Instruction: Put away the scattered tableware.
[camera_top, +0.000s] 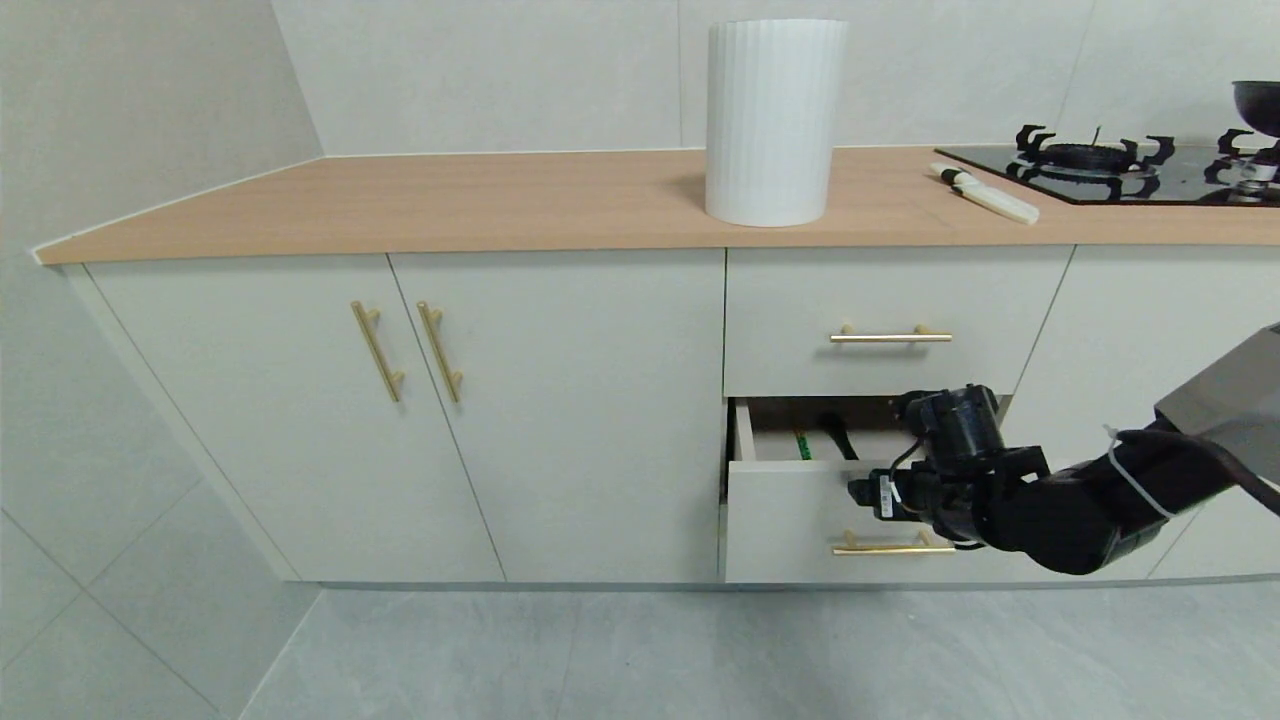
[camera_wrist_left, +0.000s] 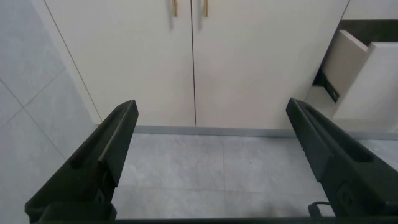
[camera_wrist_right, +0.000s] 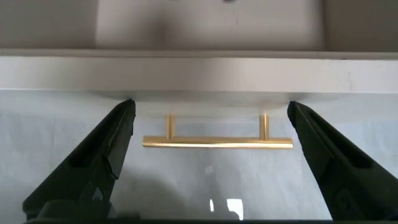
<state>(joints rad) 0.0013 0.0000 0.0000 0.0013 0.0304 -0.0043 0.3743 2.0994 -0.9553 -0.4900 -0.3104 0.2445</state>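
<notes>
Drawer (camera_top: 790, 510) pulled out; right hand (camera_wrist_right: 210, 109) spread wide, handle (camera_wrist_right: 217, 142) just beyond its fingers; left hand (camera_wrist_left: 211, 104) spread wide, doors (camera_wrist_left: 249, 56) ahead.

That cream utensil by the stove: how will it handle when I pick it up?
The utensil looks slim and rigid, so probably light and stiff. It lies flat on the smooth counter, so a push would likely slide it. It seems flattish, unlikely to roll.

Domestic kitchen — wood-look countertop (camera_top: 450, 205) over pale cabinet doors (camera_top: 560, 420) and drawers (camera_top: 880, 300) with brass bar handles (camera_top: 890, 338), black gas hob (camera_top: 1120, 180) set in — grey tiled wall (camera_top: 480, 70) and floor (camera_top: 700, 650).
</notes>
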